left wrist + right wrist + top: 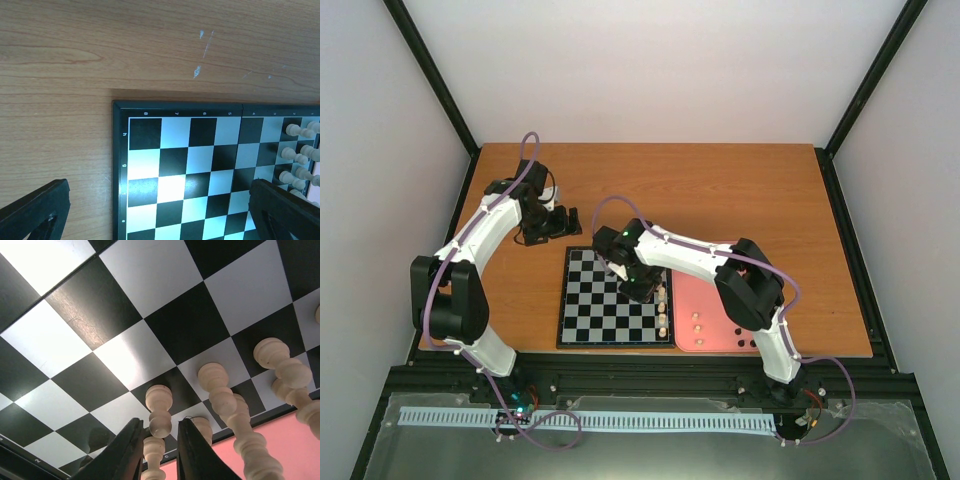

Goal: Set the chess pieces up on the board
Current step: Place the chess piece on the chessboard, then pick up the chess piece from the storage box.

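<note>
Two arms work over one board (610, 300) and one pink tray (720, 320), set side by side on the tabletop (720, 190). The tray touches the board's right edge.

From above, cream pieces (662, 305) stand in files along the board's right side, too small to count. About three pale dots lie on the tray. The left arm (480, 235) hangs off the board's far-left corner. The right arm (700, 258) reaches down over the files.

The left wrist view shows what the top view cannot. The left jaws stand wide apart and empty, one finger (35, 210) at each lower corner. At least six cream pieces (292, 155) show in two files at the frame's right edge. Pale scratches (200, 50) mark the wood beyond the board.

The right wrist view is closest. At least five cream pieces stand there by the tray-side border. One piece (159, 412) stands between the right jaws. Its fingers (127, 455) are only slightly parted, with a gap showing on one side.

The tabletop is orange-brown wood, enclosed by white walls (670, 60) with black posts.
</note>
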Available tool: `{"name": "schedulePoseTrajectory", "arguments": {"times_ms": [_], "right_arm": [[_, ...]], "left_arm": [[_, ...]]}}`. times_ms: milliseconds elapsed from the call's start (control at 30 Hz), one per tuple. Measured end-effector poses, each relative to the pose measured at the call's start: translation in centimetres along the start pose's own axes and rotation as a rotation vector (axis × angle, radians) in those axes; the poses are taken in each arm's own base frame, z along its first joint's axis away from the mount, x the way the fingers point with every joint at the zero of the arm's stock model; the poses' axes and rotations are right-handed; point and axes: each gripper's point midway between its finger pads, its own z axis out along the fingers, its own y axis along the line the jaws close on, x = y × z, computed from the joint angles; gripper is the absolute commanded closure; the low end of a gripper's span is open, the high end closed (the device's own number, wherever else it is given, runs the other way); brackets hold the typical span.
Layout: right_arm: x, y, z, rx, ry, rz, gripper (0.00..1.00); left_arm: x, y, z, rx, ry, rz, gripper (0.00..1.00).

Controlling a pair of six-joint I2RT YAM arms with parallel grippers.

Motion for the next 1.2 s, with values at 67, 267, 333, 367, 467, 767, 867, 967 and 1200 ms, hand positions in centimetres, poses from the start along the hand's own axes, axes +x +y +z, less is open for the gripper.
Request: {"name": "schedulePoseTrajectory", "arguments": {"times_ms": [67,267,333,367,467,767,867,967,1200], "right_arm": [[-0.1,0.0,-0.1,-0.001,-0.005,-0.002,0.75],[-0.5,0.0,-0.7,-0.003,-0.02,-0.002,0.72],[-0.7,0.0,-1.2,-0.004,-0.026,0.0,0.69],[-0.8,0.0,-1.4,-0.004,-0.032,0.003,0.68],[-1.2,-0.1,-2.6,-0.005,-0.058,0.016,0.66],[1.0,-1.2,-8.0,0.015,-0.193,0.15,0.61],[4.1,-2.2,-7.4,0.0,-0.166,0.239,0.61],[7.2,-3.1,-4.8,-0.033,-0.09,0.334,0.61],[10.6,-2.0,0.0,-0.118,0.035,0.419,0.61]], "left_arm": [[0.0,0.0,0.0,0.0,0.0,0.0,0.0],[0.0,0.0,0.0,0.0,0.0,0.0,0.0],[0.0,0.0,0.0,0.0,0.0,0.0,0.0],[0.0,0.0,0.0,0.0,0.0,0.0,0.0],[0.0,0.0,0.0,0.0,0.0,0.0,0.0],[0.0,0.0,0.0,0.0,0.0,0.0,0.0],[0.0,0.0,0.0,0.001,0.0,0.0,0.0],[0.0,0.0,0.0,0.001,0.0,0.0,0.0],[0.0,0.0,0.0,0.001,0.0,0.0,0.0]]}}
